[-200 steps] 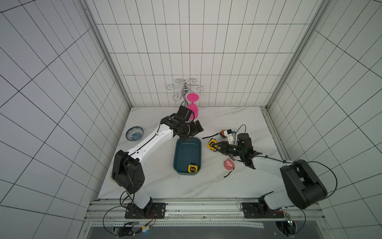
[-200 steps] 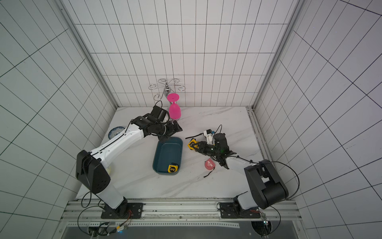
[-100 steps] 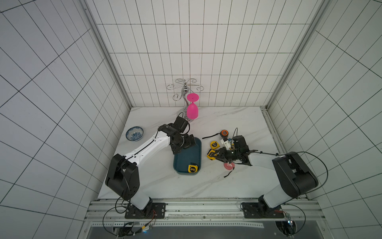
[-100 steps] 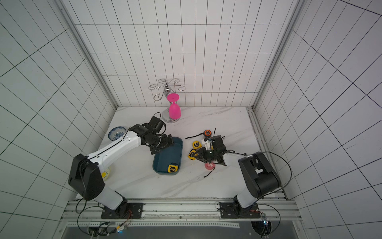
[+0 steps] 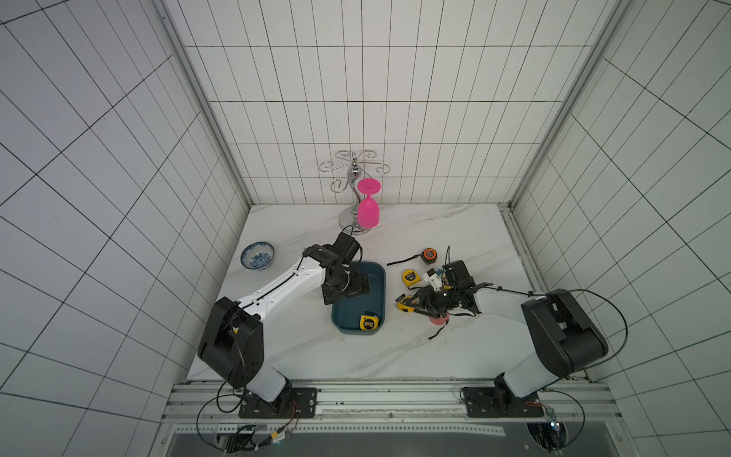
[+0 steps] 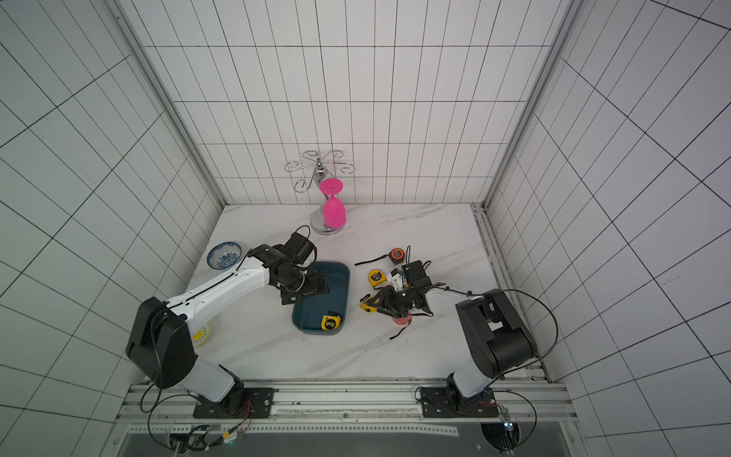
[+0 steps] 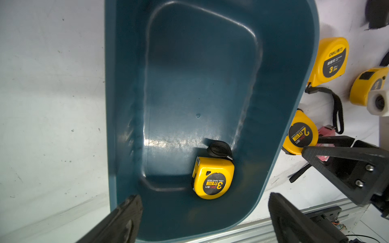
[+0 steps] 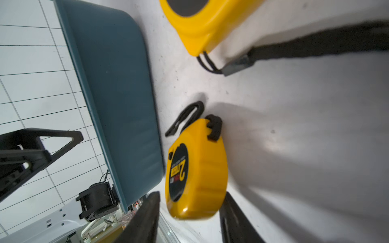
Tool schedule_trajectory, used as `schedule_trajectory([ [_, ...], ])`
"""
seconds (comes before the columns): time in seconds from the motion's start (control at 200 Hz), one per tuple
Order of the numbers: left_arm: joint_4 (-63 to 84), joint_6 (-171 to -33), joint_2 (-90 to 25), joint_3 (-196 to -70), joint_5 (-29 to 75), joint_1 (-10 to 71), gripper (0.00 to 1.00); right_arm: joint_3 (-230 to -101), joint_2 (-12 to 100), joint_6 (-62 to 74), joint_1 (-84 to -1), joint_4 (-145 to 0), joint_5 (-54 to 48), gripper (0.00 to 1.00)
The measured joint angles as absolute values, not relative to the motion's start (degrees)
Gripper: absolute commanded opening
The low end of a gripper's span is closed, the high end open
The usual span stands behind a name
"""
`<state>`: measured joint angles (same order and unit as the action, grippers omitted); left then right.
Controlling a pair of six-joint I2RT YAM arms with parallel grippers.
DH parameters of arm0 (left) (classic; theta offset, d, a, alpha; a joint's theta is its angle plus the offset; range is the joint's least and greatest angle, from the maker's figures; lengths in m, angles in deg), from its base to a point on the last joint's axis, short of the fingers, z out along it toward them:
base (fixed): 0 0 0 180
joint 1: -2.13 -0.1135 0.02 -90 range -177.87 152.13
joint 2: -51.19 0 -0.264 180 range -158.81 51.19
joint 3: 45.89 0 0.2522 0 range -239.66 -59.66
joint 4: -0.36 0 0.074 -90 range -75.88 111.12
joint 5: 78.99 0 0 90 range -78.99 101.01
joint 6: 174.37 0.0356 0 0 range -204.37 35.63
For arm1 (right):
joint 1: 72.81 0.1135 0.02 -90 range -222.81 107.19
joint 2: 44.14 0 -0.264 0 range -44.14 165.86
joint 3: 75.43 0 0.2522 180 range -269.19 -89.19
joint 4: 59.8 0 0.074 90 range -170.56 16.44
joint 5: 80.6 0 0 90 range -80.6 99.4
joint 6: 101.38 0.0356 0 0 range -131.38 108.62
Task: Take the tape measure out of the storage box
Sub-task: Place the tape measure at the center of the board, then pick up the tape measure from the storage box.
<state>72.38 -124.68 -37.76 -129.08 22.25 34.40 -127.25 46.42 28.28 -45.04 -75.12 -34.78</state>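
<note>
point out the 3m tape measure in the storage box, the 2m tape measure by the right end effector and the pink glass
3m tape measure [image 7: 213, 181]: left wrist view, its round black label
2m tape measure [image 8: 197, 168]: right wrist view, its yellow side
pink glass [image 5: 368, 212]: a top view, its bowl

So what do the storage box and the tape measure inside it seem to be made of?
The storage box: looks like moulded plastic, dark teal, semi-gloss; soft sheen on its floor, rounded one-piece corners. The tape measure: probably hard yellow plastic, smooth and glossy, with a black printed label; its strap looks like woven black fabric.
</note>
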Motion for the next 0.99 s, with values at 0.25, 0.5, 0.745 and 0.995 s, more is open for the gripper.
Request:
schedule_trajectory([
  [0.25,73.52,-122.00,-38.00,-128.95,20.94,39.10,0.97,-128.19,42.90,25.39,-45.04,-83.38,-31.96,0.79],
  [0.5,74.39,-117.19,-40.67,-128.89,18.45,42.05,0.91,-130.46,36.65,23.86,-45.04,-90.59,-29.34,0.92],
  [0.745,74.37,-112.47,-42.68,-128.67,17.01,44.35,0.90,-133.70,32.24,23.32,-45.48,-94.62,-27.70,0.97],
  [0.995,74.39,-109.76,-46.74,-128.03,15.98,46.88,0.90,-133.85,32.08,22.86,-46.57,-96.54,-27.37,0.99],
])
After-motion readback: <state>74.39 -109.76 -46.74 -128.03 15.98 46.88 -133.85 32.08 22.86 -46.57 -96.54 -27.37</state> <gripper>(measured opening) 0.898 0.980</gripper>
